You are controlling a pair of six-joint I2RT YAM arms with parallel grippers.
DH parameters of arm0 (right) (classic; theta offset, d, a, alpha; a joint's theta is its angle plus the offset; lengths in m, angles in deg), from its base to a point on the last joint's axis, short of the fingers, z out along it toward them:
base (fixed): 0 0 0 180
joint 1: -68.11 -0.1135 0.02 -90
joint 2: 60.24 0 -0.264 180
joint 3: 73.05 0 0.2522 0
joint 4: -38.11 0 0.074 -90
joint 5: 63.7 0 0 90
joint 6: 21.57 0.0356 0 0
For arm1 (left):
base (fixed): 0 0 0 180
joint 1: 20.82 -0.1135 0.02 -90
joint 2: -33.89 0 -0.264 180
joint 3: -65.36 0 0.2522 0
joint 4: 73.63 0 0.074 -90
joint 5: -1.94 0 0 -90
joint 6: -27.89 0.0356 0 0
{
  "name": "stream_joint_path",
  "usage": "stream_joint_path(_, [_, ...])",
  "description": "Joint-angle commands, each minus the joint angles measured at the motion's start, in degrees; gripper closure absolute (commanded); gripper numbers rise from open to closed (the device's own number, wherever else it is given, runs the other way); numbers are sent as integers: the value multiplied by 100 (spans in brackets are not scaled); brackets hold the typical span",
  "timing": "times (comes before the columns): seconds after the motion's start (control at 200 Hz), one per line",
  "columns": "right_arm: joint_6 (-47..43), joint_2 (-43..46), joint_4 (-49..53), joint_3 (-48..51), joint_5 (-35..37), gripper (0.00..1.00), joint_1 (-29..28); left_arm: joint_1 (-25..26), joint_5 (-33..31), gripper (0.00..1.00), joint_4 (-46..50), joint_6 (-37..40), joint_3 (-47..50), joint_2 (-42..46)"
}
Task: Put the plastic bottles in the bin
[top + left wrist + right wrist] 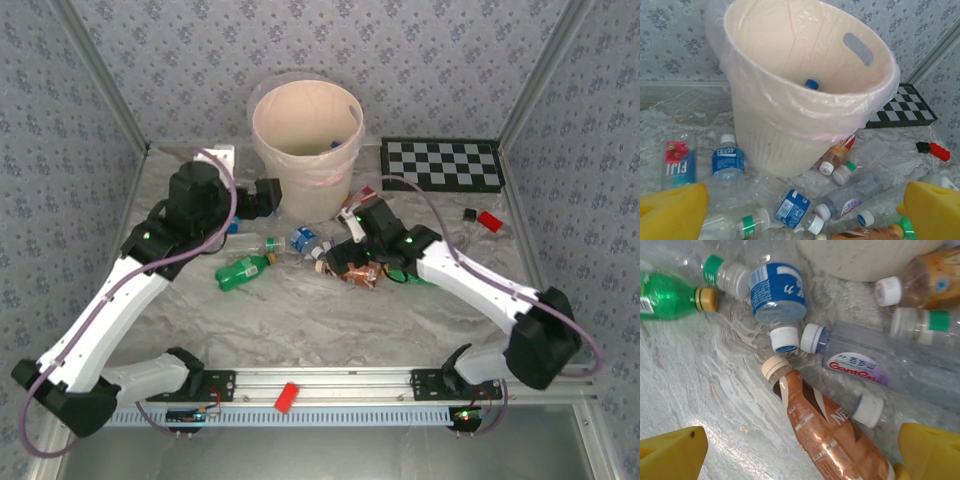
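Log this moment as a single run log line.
left gripper: open, empty, facing bin | right gripper: open, empty, over brown bottle | blue cap inside bin

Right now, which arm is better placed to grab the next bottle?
Probably right. The right gripper hangs open, low over the brown bottle, which lies below its fingers. The left gripper, also open, sits higher, facing the bin, with its nearest blue-label bottle farther off.
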Motion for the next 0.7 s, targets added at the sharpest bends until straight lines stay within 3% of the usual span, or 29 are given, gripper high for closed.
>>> stream_joint_path(0.0, [-509, -647, 557, -548, 379, 0, -225, -11, -322, 0, 49, -135, 378, 455])
stream_joint_path(0.335, [-771, -2130, 1533, -1558, 893, 2, -499, -95, -883, 0, 354, -12, 1090, 1560])
stream_joint_path(0.7, [-756, -2759, 1841, -1338, 1035, 4, -824, -167, -725, 0, 279, -90, 1345, 1807])
